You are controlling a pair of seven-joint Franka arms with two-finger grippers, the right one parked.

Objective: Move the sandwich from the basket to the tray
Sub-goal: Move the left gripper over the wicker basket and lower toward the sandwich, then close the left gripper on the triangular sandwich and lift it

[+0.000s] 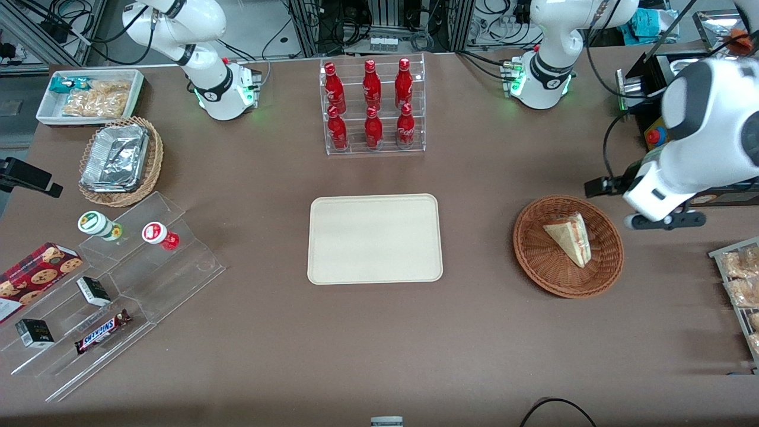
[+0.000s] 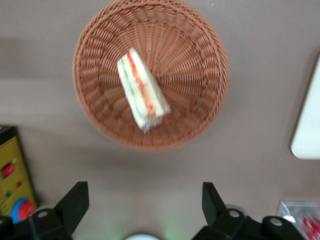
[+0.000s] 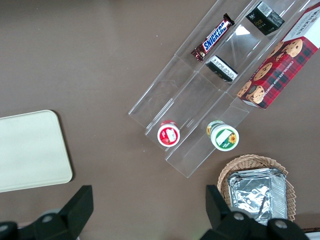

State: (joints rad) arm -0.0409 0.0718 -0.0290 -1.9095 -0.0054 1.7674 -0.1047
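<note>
Here the sandwich (image 1: 570, 238) lies inside the basket (image 1: 533, 255), a triangular wedge resting on the woven bottom, its red and green filling showing along one long edge. In the wrist view the sandwich (image 2: 142, 90) sits slightly off the middle of the basket (image 2: 200, 55), touching only the wicker.

The basket stands on the brown table (image 1: 379, 344) toward the working arm's end, well apart from the tray (image 1: 375, 238). The tray lies flat near the middle of the table, with its top bare, and one rounded corner of the tray (image 2: 307, 130) shows in the wrist view.

The gripper (image 2: 145, 205) hangs above the table just beside the basket's rim, not over the sandwich, and it holds nothing. Its two dark fingers (image 2: 75, 202) stand wide apart, with bare table showing between them. From the front, the left arm's white body (image 1: 688, 154) reaches in over the table's edge near the basket.

A clear rack of red bottles (image 1: 372, 107) stands farther from the front camera than the tray.
</note>
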